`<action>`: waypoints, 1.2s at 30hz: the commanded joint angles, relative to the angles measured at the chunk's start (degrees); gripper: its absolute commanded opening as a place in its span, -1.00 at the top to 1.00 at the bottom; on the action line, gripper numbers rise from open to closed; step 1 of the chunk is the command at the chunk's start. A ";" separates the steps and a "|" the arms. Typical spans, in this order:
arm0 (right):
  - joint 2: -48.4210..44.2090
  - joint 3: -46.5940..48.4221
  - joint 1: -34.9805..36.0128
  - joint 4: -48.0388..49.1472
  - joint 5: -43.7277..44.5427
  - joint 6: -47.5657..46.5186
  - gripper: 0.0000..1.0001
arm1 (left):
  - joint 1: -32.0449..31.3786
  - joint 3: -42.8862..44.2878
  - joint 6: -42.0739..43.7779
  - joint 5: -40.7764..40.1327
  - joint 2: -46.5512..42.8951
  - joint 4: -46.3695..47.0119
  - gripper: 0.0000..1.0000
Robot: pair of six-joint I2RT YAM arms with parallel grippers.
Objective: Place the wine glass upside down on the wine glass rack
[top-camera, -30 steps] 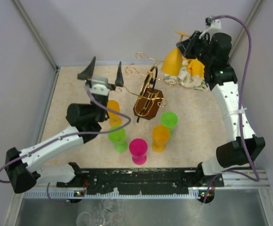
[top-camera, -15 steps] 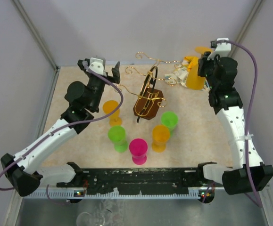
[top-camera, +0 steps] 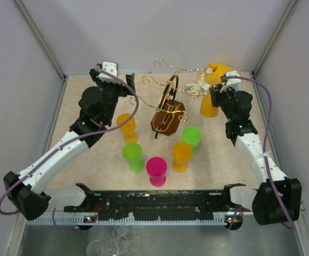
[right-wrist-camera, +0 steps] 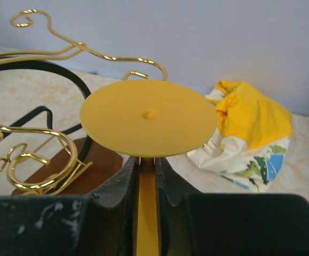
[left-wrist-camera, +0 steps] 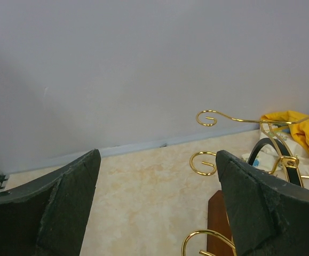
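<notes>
The wine glass rack (top-camera: 167,104) is a gold wire stand with curled arms on a dark brown base, at the back middle of the table. It also shows in the right wrist view (right-wrist-camera: 34,154), and its gold curls show in the left wrist view (left-wrist-camera: 203,162). My right gripper (top-camera: 217,95) (right-wrist-camera: 148,160) is shut on the stem of a yellow wine glass (top-camera: 208,106), just right of the rack. The glass's round foot (right-wrist-camera: 149,117) lies beyond the fingertips. My left gripper (top-camera: 114,80) (left-wrist-camera: 157,154) is open and empty, left of the rack near the back wall.
Several plastic glasses stand in front of the rack: orange (top-camera: 126,125), green (top-camera: 133,156), pink (top-camera: 156,169), orange (top-camera: 182,154), green (top-camera: 191,136). A yellow and white cloth (top-camera: 217,69) (right-wrist-camera: 250,122) lies at the back right. Walls close in the back and sides.
My right arm has come down and nearer with the yellow glass, from the back right to beside the rack. My left arm has stayed at the back left, coming down and turning a little.
</notes>
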 commanded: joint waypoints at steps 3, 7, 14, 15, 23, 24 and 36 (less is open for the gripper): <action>-0.22 -2.10 -0.26 18.39 -6.70 -0.08 1.00 | 0.96 -1.62 -0.24 0.00 -0.83 2.01 -0.89; 1.93 -2.24 -0.24 19.33 -9.18 0.18 1.00 | 1.46 -2.88 -0.33 -0.09 -0.81 3.09 -0.89; 5.67 -3.87 -0.28 23.44 -11.07 1.45 1.00 | 2.27 -4.39 -0.11 0.09 -1.58 3.95 -0.89; 5.97 -4.26 -0.25 24.44 -11.16 1.57 1.00 | 2.41 -4.52 -0.04 0.09 -1.66 4.02 -0.89; 9.15 -7.79 -0.24 35.34 -12.83 3.69 1.00 | 3.22 -5.69 0.30 0.23 -2.08 4.79 -0.90; 9.64 -8.50 -0.24 36.83 -12.96 3.96 1.00 | 3.31 -5.88 0.26 0.18 -2.11 4.99 -0.90; 14.70 -9.73 -0.24 44.99 -13.04 4.92 1.00 | 4.15 -6.99 -0.09 0.87 -1.74 5.86 -0.90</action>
